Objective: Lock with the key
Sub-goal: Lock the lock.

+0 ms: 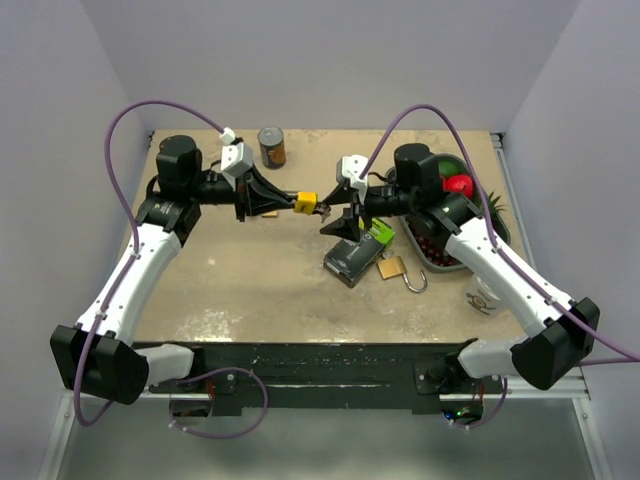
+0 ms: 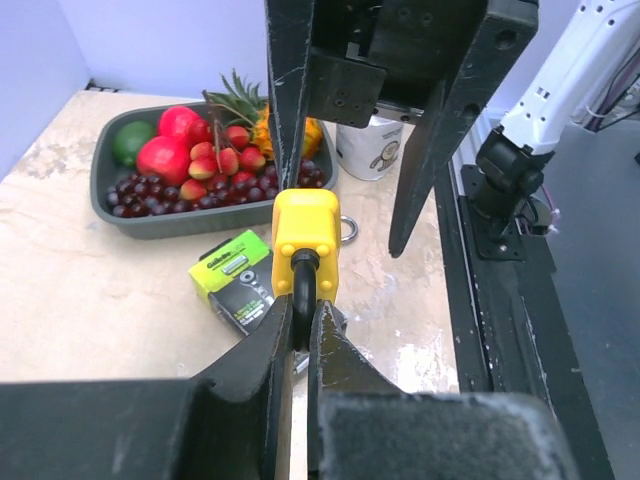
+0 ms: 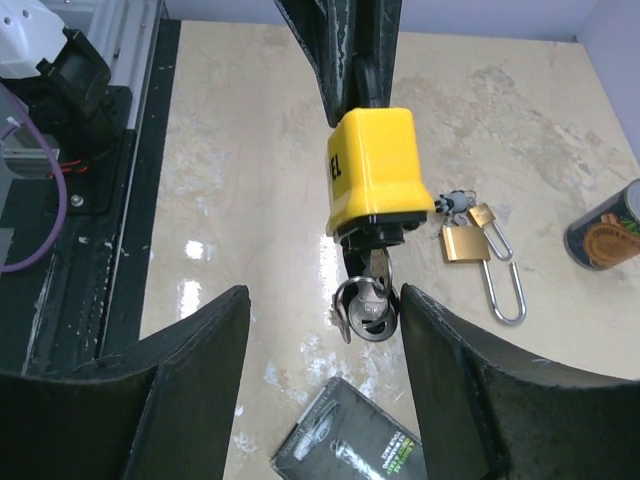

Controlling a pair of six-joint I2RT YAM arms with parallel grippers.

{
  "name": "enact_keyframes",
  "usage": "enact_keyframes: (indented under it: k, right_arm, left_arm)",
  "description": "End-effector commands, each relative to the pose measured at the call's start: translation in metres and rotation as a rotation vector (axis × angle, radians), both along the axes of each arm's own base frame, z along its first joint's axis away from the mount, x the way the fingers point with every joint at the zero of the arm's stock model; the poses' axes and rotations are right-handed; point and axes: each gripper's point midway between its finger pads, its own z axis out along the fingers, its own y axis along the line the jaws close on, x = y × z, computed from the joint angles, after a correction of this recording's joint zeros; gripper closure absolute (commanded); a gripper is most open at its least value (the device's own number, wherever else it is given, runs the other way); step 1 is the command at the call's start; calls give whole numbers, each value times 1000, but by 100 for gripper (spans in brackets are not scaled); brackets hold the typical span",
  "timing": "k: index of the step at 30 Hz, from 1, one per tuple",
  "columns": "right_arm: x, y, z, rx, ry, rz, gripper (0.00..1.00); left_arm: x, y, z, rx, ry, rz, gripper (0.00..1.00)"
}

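Note:
A yellow padlock hangs in the air above the table's middle. My left gripper is shut on its black shackle. The key sticks out of the lock's underside, with a metal ring dangling from it. My right gripper is open, its fingers either side of the key. The right-hand finger is right next to the ring, while the left-hand finger stands well apart from it.
A brass padlock with small keys lies on the table beside a black-and-green razor box. A grey fruit tray and a white mug stand at the right. A can stands at the back.

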Motion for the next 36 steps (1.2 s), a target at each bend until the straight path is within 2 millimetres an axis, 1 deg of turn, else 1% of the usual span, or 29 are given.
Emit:
enact_keyframes:
  k: [1, 5, 12, 14, 18, 20, 26, 27, 31, 32, 33, 34, 35, 36]
  right_arm:
    - [-7, -8, 8, 7, -30, 20, 34]
    - [-5, -9, 10, 8, -24, 14, 33]
    - [4, -8, 20, 28, -9, -17, 34]
    - [5, -9, 23, 32, -17, -19, 36]
    - [4, -7, 27, 41, -28, 1, 42]
    - [2, -5, 28, 49, -23, 23, 48]
    - [6, 1, 19, 44, -2, 48, 55]
    - [6, 2, 17, 41, 2, 51, 58]
    - [9, 4, 16, 39, 1, 57, 64]
    - [9, 5, 16, 38, 4, 58, 66]
    - [9, 4, 16, 38, 4, 57, 74]
    - [9, 5, 16, 39, 3, 60, 79]
    - [10, 5, 16, 37, 4, 62, 89]
    - [8, 5, 15, 35, 9, 66, 94]
  left_arm:
    - [-4, 3, 29, -41, -98, 8, 100]
    - [-5, 3, 27, -38, -105, -1, 100]
    - [-10, 4, 14, -9, -99, -38, 100]
    - [-12, 4, 9, 0, -89, -48, 100]
    - [-13, 4, 6, 4, -87, -57, 100]
    - [-14, 4, 6, 3, -84, -62, 100]
    - [-15, 3, 7, 0, -81, -67, 100]
    - [-15, 3, 7, 0, -82, -67, 100]
    - [-15, 3, 7, 0, -78, -60, 100]
    - [-15, 3, 7, 0, -79, -58, 100]
    - [-15, 4, 7, 1, -75, -56, 100]
    - [-15, 4, 7, 2, -80, -53, 100]
    - [-14, 4, 6, 3, -74, -49, 100]
    - [-13, 4, 5, 4, -72, -46, 100]
